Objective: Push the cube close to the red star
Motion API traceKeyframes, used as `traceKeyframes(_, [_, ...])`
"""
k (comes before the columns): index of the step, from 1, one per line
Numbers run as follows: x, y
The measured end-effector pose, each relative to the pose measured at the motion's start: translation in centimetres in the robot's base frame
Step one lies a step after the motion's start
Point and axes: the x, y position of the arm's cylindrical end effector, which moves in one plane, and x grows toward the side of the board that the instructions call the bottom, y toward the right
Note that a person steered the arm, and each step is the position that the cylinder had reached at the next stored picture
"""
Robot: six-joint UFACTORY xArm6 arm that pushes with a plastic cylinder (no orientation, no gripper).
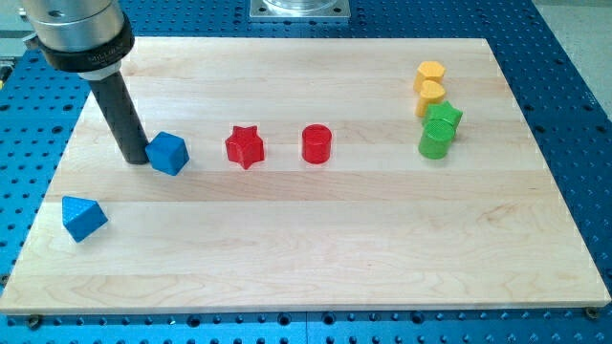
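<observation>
Nearest the view's bottom, a blue block [83, 218] of a wedge-like shape that is hard to make out sits low and to the view's left of the blue cube [168, 153], close to the wooden board's [316, 258] left edge. The wide strip of board below the cube's row runs bare to the view's right.

My tip [137, 159] is a plain rod end with no jaws to part or close, so it holds nothing; it stands on the board touching, or all but touching, the blue cube's left side. Which of the two cannot be told, since the rod's dark base merges with the cube's shaded face. The rod's upper housing is cut off by the view's top edge.

To the view's right of the blue cube, near but apart from it, lies the red star [245, 146], with bare wood between them. Just past the star in the same row stands a red cylinder [316, 143].

Far to the cube's right and slightly higher, a green cylinder [434, 140] touches a green star [445, 118] behind it. Above those, two yellow blocks [430, 84] press together near the board's right edge; their exact shapes are unclear.
</observation>
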Motion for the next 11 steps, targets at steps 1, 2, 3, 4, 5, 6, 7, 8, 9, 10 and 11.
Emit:
traceKeyframes(1, [0.0,0.3])
traceKeyframes(2, [0.0,2.4])
traceKeyframes(3, [-0.1,4.0])
traceKeyframes(4, [0.1,1.3])
traceKeyframes(5, [3.8,0.3])
traceKeyframes(6, [3.9,2.4])
traceKeyframes(7, [3.9,5.3])
traceKeyframes(8, [3.9,7.6])
traceKeyframes(9, [3.7,8.5])
traceKeyframes(10, [3.5,8.5])
traceKeyframes(11, [3.5,8.5])
